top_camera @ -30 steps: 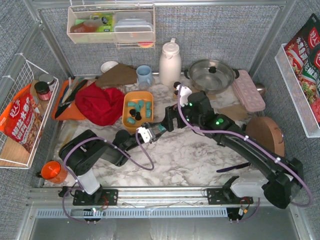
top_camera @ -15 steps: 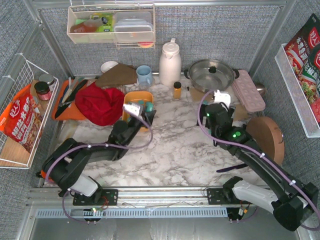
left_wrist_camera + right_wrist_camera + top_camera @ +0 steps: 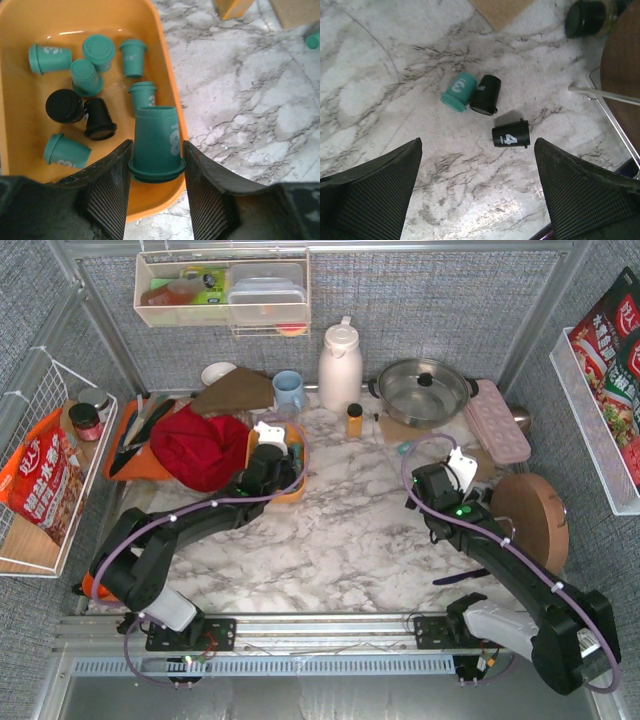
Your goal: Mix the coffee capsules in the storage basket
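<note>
Left end effector half closed on teal capsule, pads across body just above flange. Held capsule hangs over basket at its right rim. Loose capsules inside basket: six teal, two black, lying anyhow.

Right end effector wide open, empty, above stray capsules on bench toward right edge: one teal, two black.

Judgement: capsules light, stiff, smooth, tapered, so likely to roll or squirt from pinch. Grip across body near flange.

I am wearing matte black shells on my left arm and right arm, each trailing a looping purple cable. Green lights are glowing at the right one's twelve-o'clock end; my left fingers are showing ribbed black faces.
</note>
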